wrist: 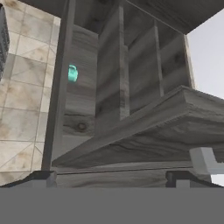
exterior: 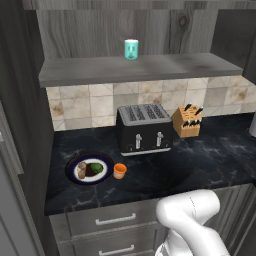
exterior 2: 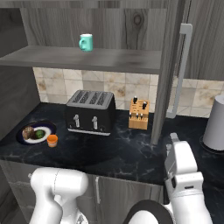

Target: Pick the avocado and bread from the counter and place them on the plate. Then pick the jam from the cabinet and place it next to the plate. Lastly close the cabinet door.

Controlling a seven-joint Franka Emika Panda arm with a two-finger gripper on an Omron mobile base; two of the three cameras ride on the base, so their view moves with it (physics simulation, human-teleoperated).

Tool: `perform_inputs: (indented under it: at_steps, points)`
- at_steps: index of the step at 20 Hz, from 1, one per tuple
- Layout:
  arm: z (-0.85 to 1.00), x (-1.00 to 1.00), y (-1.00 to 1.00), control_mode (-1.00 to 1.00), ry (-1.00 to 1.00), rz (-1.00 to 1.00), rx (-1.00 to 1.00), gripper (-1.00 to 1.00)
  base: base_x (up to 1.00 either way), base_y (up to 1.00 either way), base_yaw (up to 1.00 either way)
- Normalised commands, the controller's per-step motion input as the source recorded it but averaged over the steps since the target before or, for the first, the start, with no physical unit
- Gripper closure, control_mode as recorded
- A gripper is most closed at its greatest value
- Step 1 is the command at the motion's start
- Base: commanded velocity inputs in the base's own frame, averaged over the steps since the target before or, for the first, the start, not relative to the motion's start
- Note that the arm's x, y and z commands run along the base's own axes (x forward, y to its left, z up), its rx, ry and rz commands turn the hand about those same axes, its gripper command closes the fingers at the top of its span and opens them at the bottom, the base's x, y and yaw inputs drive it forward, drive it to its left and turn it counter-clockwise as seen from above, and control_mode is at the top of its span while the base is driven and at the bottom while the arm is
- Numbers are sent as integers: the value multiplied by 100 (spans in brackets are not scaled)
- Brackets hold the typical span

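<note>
The plate (exterior: 75, 162) lies on the black counter (exterior: 200, 160) at the left, with the bread (exterior: 81, 170) and the avocado (exterior: 97, 168) on it. The orange jam (exterior: 119, 171) stands on the counter, right beside the plate's right rim. From the right, the plate (exterior 2: 47, 127) and jam (exterior 2: 52, 140) show again. The cabinet (exterior: 135, 69) is open, and its cabinet door (exterior 2: 168, 74) stands out edge-on. My gripper (exterior 2: 173, 139) is open and empty, pointing up just below the door's lower edge (wrist: 144, 135), near its silver handle (wrist: 205, 159).
A teal cup (exterior: 131, 49) stands on the cabinet shelf. A black toaster (exterior: 144, 128) and a wooden knife block (exterior: 186, 121) sit at the back of the counter. A pale grey canister (exterior 2: 216, 124) is at the far right. Grey drawers (exterior: 115, 219) run below.
</note>
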Motion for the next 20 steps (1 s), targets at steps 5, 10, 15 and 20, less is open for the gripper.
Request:
perform_inputs:
  at_steps: [5,10,15,20]
  points:
    - [0,9,0,-100,-2,0,-1,-100,0,0,0]
    - [0,13,0,-100,0,0,-2,-100,0,0,0]
    - [0,16,0,-100,0,0,-3,-100,0,0,0]
    - [0,20,0,-100,0,0,-1,-100,0,0,0]
